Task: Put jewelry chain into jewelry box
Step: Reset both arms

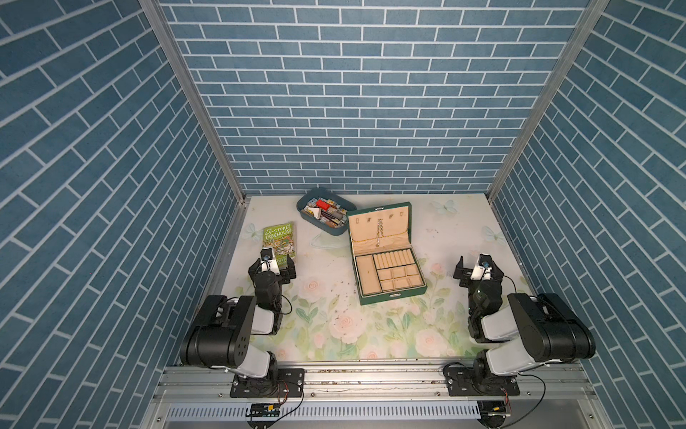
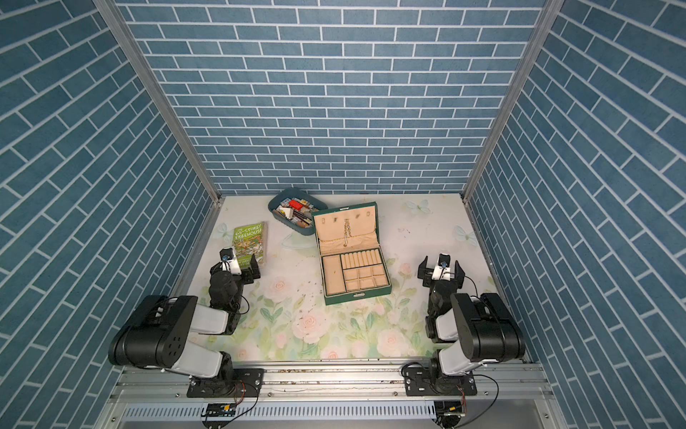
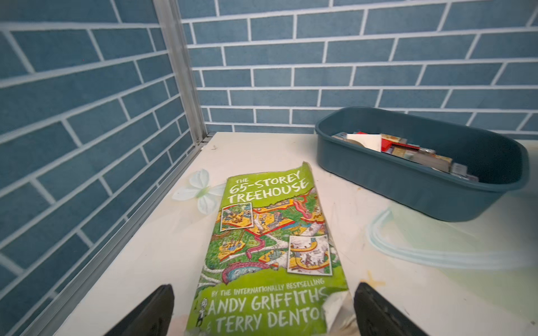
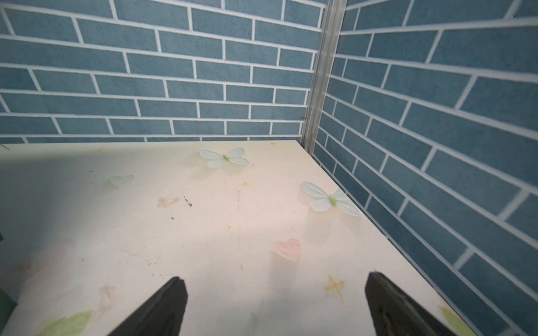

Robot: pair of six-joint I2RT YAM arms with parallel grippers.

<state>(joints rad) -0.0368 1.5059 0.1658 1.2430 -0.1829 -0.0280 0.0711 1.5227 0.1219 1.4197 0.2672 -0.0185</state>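
1. The jewelry box (image 1: 378, 299) is dark green outside, beige inside.
2. The tub (image 1: 323, 227) is blue-grey.
3. The book (image 1: 278, 241) has a bright green cover with white lettering.
4. The table (image 1: 445, 230) is cream, printed with pink roses and green leaves.
5. The walls (image 1: 352, 93) show blue bricks with white joints.

book cover (image 3: 270, 250): "the 65-storey treehouse" | "by the internationally bestselling andy griffiths & terry denton"

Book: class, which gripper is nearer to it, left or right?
Left. The left gripper is at the near end of the book, jaws open either side of it. The right gripper is far off, on the other side of the jewelry box.
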